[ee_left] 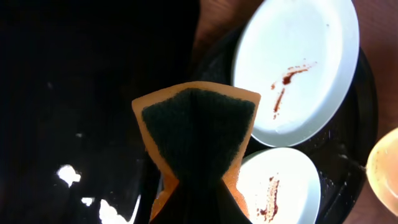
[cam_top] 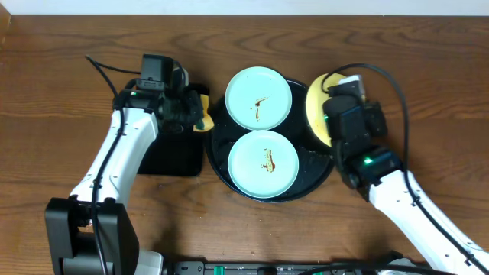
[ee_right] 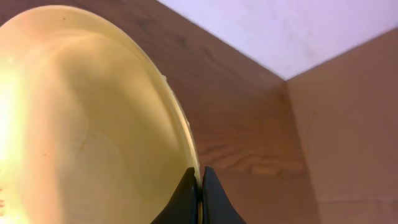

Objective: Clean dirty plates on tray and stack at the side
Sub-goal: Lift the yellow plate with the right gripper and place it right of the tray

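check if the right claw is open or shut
Shut: the right claw pinches the rim of the yellow plate, tips closed against it.

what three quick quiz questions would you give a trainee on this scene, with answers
1. True or false: the far mint plate and the near mint plate on the round black tray both carry brown smears.
2. The right gripper is shut on: A the near mint plate, B the rim of the yellow plate, C the rim of the round black tray.
3. Fill in: the left gripper holds a ____.
Key: 1 true; 2 B; 3 sponge.
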Controlling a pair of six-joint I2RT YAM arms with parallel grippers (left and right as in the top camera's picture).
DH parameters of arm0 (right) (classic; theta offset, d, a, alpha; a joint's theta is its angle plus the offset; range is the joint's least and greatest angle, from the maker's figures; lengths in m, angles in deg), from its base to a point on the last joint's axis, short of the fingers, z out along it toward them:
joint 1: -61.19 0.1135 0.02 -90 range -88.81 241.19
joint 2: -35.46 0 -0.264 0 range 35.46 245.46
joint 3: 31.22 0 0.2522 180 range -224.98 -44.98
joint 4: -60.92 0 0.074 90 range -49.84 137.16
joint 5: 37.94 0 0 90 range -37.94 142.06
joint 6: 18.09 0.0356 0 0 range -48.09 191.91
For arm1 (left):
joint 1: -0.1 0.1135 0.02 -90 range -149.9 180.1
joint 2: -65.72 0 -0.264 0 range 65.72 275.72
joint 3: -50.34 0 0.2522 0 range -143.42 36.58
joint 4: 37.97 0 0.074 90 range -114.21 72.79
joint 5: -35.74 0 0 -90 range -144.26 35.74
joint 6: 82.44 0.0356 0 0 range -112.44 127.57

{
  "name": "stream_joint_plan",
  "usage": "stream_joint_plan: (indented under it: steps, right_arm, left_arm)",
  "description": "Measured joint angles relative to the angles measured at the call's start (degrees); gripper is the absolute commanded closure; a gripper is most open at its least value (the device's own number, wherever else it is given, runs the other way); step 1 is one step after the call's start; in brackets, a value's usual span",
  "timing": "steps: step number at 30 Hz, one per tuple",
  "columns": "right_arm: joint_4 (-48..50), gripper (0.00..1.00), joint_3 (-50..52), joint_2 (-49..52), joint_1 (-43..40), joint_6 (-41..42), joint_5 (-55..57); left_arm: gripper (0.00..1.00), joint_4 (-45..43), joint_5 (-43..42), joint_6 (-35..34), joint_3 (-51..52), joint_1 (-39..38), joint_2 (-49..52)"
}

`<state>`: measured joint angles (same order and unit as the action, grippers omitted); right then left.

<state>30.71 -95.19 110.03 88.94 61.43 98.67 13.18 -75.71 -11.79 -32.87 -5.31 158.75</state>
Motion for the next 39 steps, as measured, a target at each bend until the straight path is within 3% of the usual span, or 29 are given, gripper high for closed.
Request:
stream_joint_plan:
  steps: [10,20,26,33,39]
  right_arm:
    - [2.34,0.99,0.0,2.36,3.89,-5.11,5.84]
    - [1.66,0.99,0.0,2.36,0.63,5.14,4.22]
    - [-1.11,0.99,0.0,2.36,-7.45,11.72,-1.88]
    - [-7.93,0.99,0.02,2.38,-22.47,21.81,-15.12]
    - [-9.97,0.99,0.02,2.43,-30.91,24.87,-22.82]
  left_arm:
    - [0.92,0.15,-0.02,0.37,0.0,0.55,0.0]
    - [0.92,1.25,0.74,1.55,0.0,0.52,0.0]
    - [0.92,2.54,5.99,3.54,0.0,0.52,0.0]
    - [0.92,2.36,15.89,8.81,0.0,0.55,0.02]
    - [0.92,1.79,18.84,13.03,0.0,0.55,2.32]
